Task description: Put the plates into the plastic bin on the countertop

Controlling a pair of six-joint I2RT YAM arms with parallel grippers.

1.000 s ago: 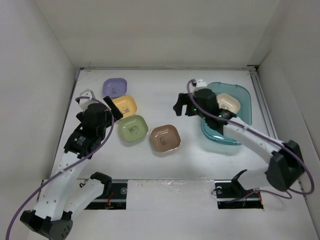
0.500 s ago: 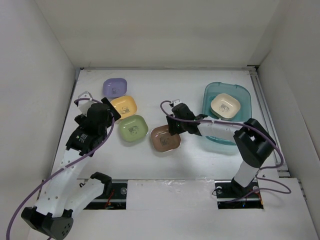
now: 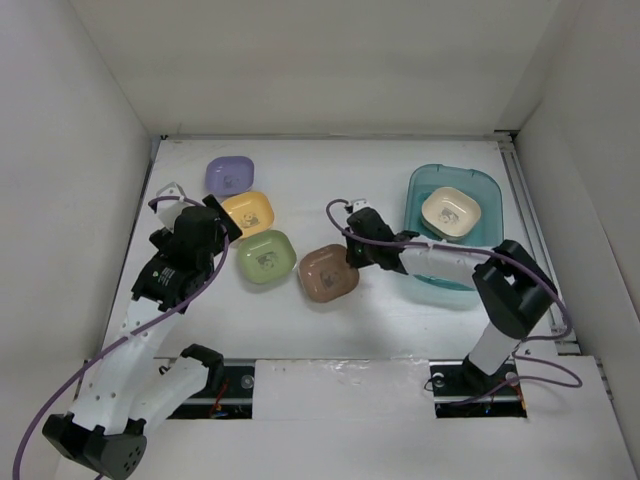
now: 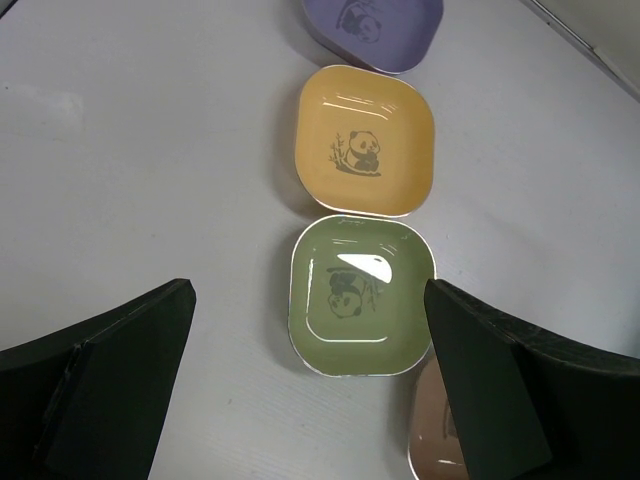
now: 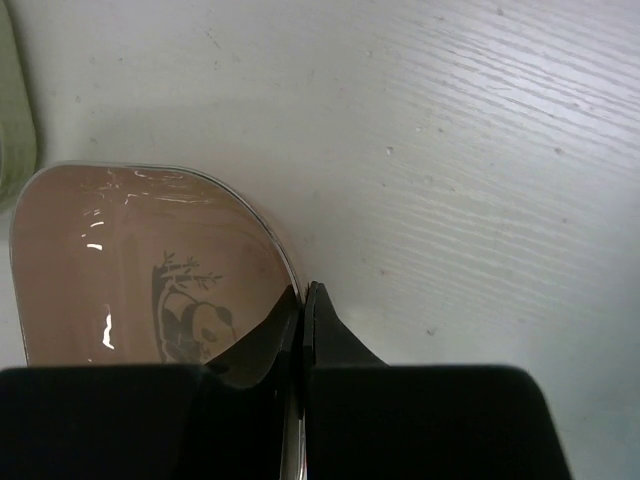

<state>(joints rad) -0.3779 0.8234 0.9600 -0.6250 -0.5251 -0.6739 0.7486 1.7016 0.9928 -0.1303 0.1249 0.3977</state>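
Right gripper (image 5: 303, 300) swung off plastic bin (image 3: 440, 275), now clenched on brown plate (image 3: 326, 273) rim. Plate flat on bench (image 3: 320, 180), left of bin. Looks ready to lift. Left gripper (image 4: 308, 310) spread wide over green plate (image 4: 360, 295).

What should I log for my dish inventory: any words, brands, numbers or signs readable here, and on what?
No readable words, numbers or brands in any view.
Yellow-orange plate, green plate, brown plate: panda drawing only, no lettering.
Purple plate: dark mark, cut off by the frame.
Cream plate: centre mark too small to read.
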